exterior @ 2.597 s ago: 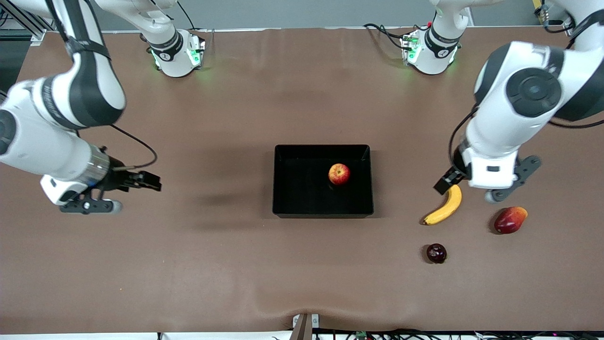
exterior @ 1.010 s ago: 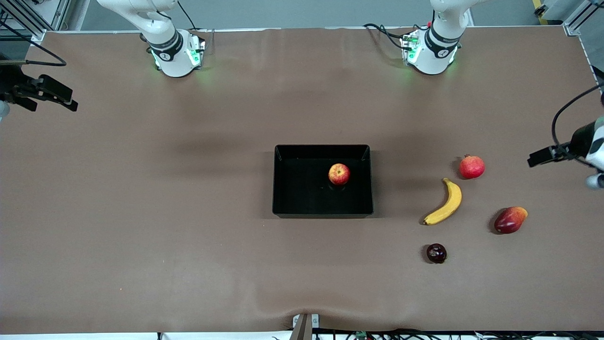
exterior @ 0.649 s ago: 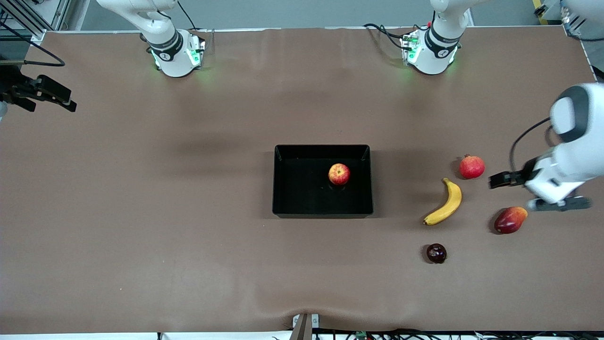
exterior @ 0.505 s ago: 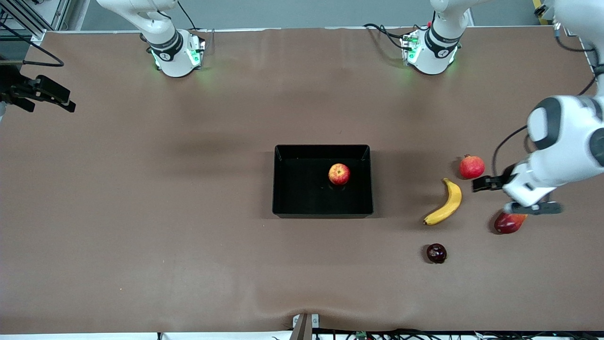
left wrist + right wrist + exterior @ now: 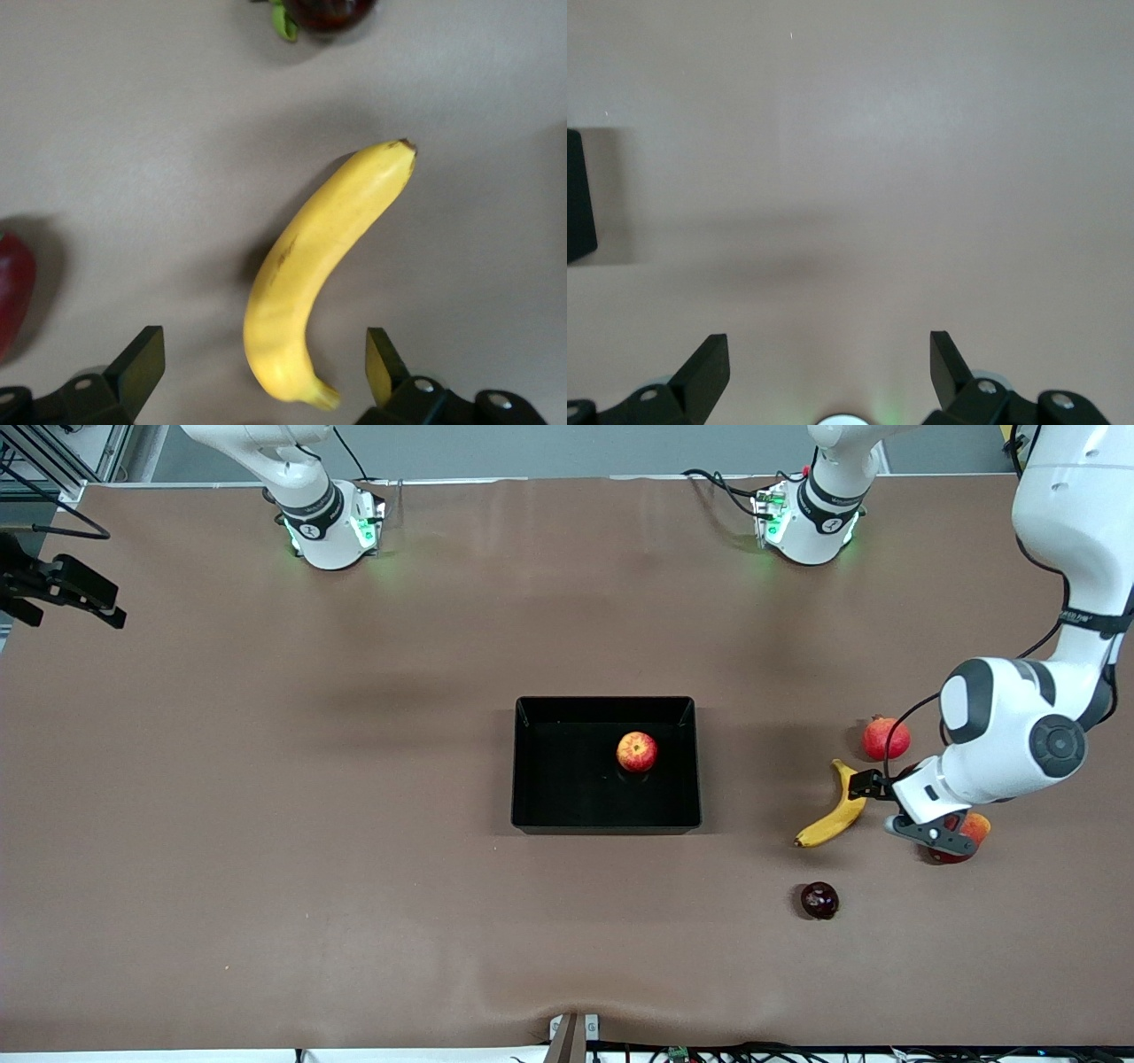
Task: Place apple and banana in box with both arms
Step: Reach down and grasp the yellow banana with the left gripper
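The apple [image 5: 636, 751] lies in the black box [image 5: 567, 797] at the table's middle. The banana [image 5: 837, 811] lies on the table toward the left arm's end, outside the box. My left gripper [image 5: 864, 784] is open over the banana's end that lies farther from the front camera. In the left wrist view the banana [image 5: 310, 266] runs out from between the spread fingers of the left gripper [image 5: 263, 359], which do not touch it. My right gripper [image 5: 66, 589] is open and empty over the table's edge at the right arm's end; the right wrist view shows it [image 5: 830, 359] over bare table.
A round red fruit with a crown tip [image 5: 886, 737] lies beside the banana, farther from the front camera. An elongated dark-red-and-orange fruit [image 5: 964, 837] is partly under the left hand. A small dark fruit [image 5: 819, 900] lies nearer the front camera.
The left arm has swung in from the table's end and brought its gripper down over the banana's end. The right gripper has drawn back to the table's edge. The fruits have not moved.
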Robot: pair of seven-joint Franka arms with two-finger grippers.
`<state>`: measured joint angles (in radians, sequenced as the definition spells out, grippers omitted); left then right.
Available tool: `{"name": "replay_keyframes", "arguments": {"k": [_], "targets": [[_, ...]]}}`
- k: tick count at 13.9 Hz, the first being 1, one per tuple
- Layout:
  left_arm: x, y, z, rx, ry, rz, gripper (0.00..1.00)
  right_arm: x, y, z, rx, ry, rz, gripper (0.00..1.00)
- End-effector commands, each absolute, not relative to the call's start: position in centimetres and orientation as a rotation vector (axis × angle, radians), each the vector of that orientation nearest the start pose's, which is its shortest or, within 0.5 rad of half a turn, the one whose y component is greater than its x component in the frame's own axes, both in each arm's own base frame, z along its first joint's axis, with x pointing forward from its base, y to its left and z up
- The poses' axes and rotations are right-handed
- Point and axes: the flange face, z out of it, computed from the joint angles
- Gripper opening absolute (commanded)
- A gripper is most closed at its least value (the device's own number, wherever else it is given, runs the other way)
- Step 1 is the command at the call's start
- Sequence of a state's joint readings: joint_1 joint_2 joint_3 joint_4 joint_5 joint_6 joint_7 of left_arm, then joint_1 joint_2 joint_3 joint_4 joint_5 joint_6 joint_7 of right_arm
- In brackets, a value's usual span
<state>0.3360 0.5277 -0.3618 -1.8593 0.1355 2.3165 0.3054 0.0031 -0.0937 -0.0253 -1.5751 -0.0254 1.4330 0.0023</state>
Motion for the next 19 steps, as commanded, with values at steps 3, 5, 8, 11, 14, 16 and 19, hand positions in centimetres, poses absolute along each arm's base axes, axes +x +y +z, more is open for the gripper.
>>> {"name": "replay_keyframes", "arguments": {"k": [3,5,8,11,14,16,19], "targets": [[64.4,0.0,20.3,-3.111,0.784,-0.032,0.94,50.6,-1.7,66.6,-3.100,0.087,0.090,1.00],[64.2,-0.6,19.7,-3.116,0.785,-0.019,0.86,50.6,-1.8,66.5,-3.098,0.092,0.088,1.00],[63.9,-1.2,18.8,-3.122,0.795,0.005,0.48,50.9,-1.9,66.0,-3.099,0.148,0.079,1.00],[63.8,-3.3,19.3,-3.112,0.812,0.016,0.00,51.4,-2.1,65.4,-3.096,0.191,0.087,1.00],[63.5,-8.4,23.0,-3.106,0.687,0.069,0.00,52.0,-2.1,65.1,-3.067,0.192,0.096,1.00],[62.8,-11.5,26.9,-3.077,0.675,0.082,0.00,51.9,-2.0,65.3,-3.066,0.178,0.091,1.00],[61.9,-14.5,33.8,-3.078,0.691,0.098,0.00,52.0,-2.1,65.5,-3.086,0.163,0.084,1.00]]}}
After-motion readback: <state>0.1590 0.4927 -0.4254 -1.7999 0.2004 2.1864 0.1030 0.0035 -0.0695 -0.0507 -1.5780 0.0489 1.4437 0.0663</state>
